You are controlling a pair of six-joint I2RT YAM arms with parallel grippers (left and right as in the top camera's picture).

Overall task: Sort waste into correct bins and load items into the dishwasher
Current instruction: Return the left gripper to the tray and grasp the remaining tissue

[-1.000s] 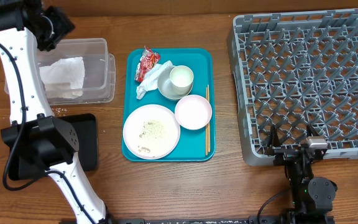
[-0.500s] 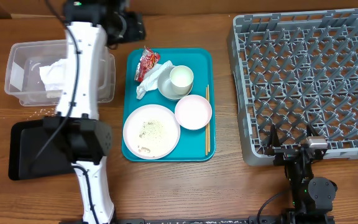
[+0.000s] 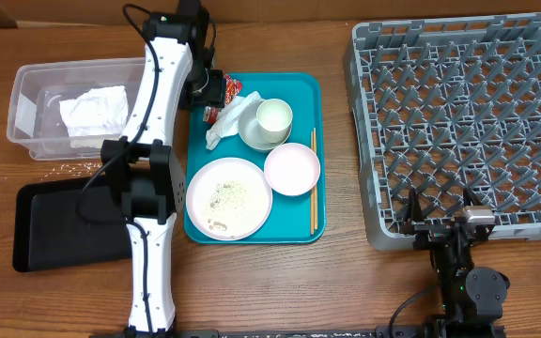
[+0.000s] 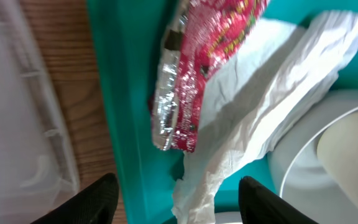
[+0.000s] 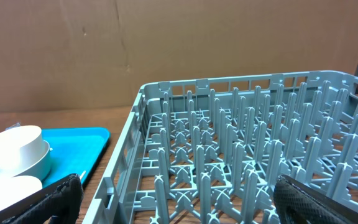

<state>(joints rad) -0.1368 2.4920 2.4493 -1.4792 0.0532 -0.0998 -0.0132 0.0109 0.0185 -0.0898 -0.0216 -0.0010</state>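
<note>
- The brown desk point(image 3: 346, 282) is carrying a teal tray point(image 3: 294, 214).
- The left end effector point(image 4: 178, 186), open and empty, is now hovering over the red wrapper point(image 4: 210, 56) at upper middle, having left the tub point(image 3: 26, 80).
- The right end effector point(image 3: 439, 202) is staying wide open, empty.

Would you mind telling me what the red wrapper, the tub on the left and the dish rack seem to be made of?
The red wrapper looks like metallised plastic film: glossy, crinkled, with a silvery edge. The tub seems clear plastic, since the napkin inside shows through its walls. The dish rack appears to be matte grey moulded plastic, with a uniform lattice and pegs.
</note>
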